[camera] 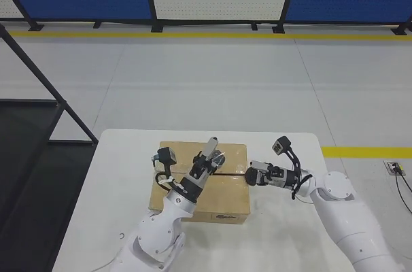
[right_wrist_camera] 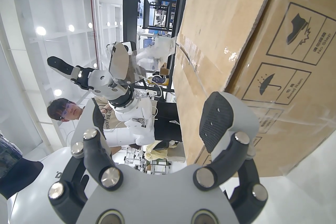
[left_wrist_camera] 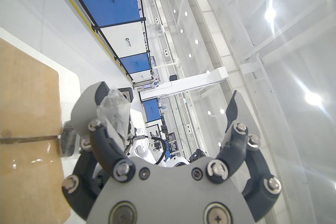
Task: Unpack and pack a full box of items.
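A shut cardboard box (camera: 202, 187) lies on the white table (camera: 117, 197), its top seam (right_wrist_camera: 187, 57) running along the middle. My left gripper (camera: 215, 152) hovers above the box top, open wide. A crumpled strip of clear tape (left_wrist_camera: 113, 109) clings to one of its fingers (left_wrist_camera: 101, 93). In the right wrist view that tape (right_wrist_camera: 155, 50) stretches from the seam's end to the left gripper (right_wrist_camera: 86, 64). My right gripper (camera: 249, 177) sits at the box's right side, level with the seam, open (right_wrist_camera: 157, 107) and holding nothing, one pad (right_wrist_camera: 216, 117) close to the box wall (right_wrist_camera: 283, 59).
A black metal frame (camera: 36, 102) stands off the table's left side. Bare table lies left and right of the box (left_wrist_camera: 26, 104). Beyond the table's far edge is grey floor with a yellow line (camera: 369, 151).
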